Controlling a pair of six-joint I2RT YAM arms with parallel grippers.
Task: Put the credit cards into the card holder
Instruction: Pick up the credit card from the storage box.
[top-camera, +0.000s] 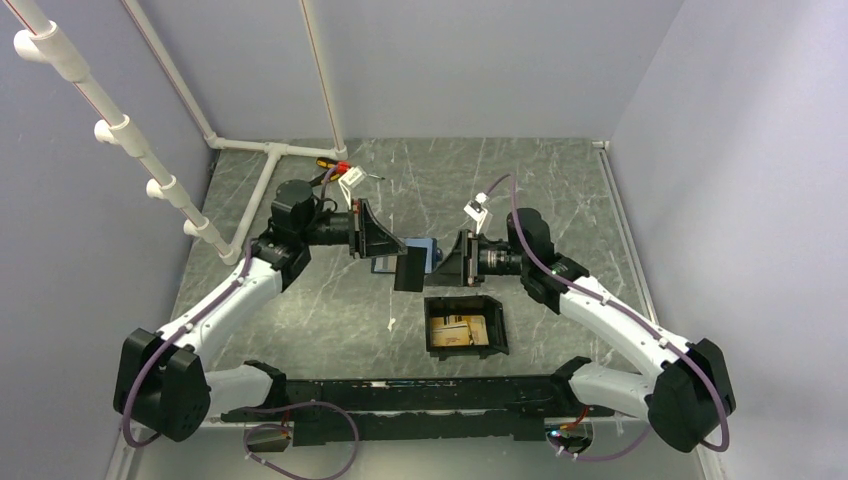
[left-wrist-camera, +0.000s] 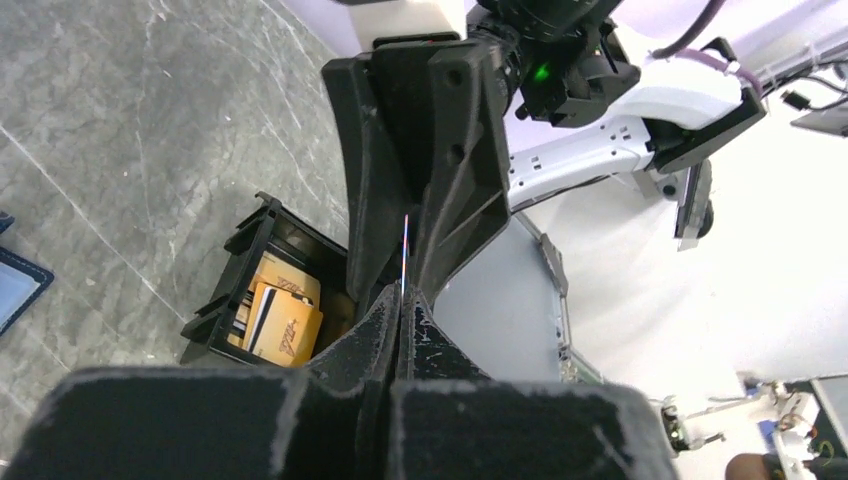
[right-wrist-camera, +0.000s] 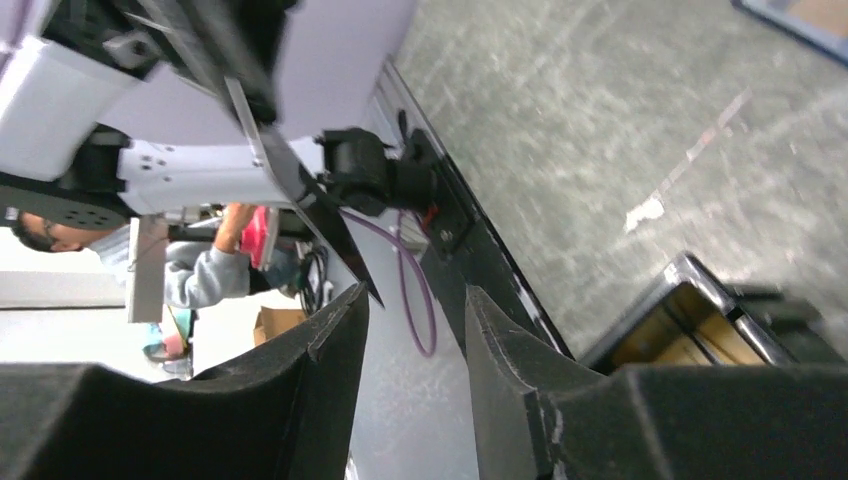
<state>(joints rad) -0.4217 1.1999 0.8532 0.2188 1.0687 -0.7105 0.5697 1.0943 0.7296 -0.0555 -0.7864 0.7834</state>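
My left gripper (top-camera: 392, 250) is shut on a thin card (top-camera: 410, 270), held above the table. The card looks dark from above and shows edge-on in the left wrist view (left-wrist-camera: 405, 245), sticking out past the shut jaws (left-wrist-camera: 400, 300). My right gripper (top-camera: 447, 263) faces it, open and empty. In the right wrist view the card (right-wrist-camera: 300, 190) slants just beyond the tip of one finger of the right gripper (right-wrist-camera: 415, 300). The black card holder (top-camera: 500, 330) sits below on the table, with orange-gold credit cards (top-camera: 458, 328) in it. They also show in the left wrist view (left-wrist-camera: 285, 320).
A dark blue wallet (top-camera: 425, 247) lies open on the table behind the two grippers. White pipes (top-camera: 275, 150) and a small tool with red and orange parts (top-camera: 335, 166) are at the back left. The holder's corner shows in the right wrist view (right-wrist-camera: 690, 290).
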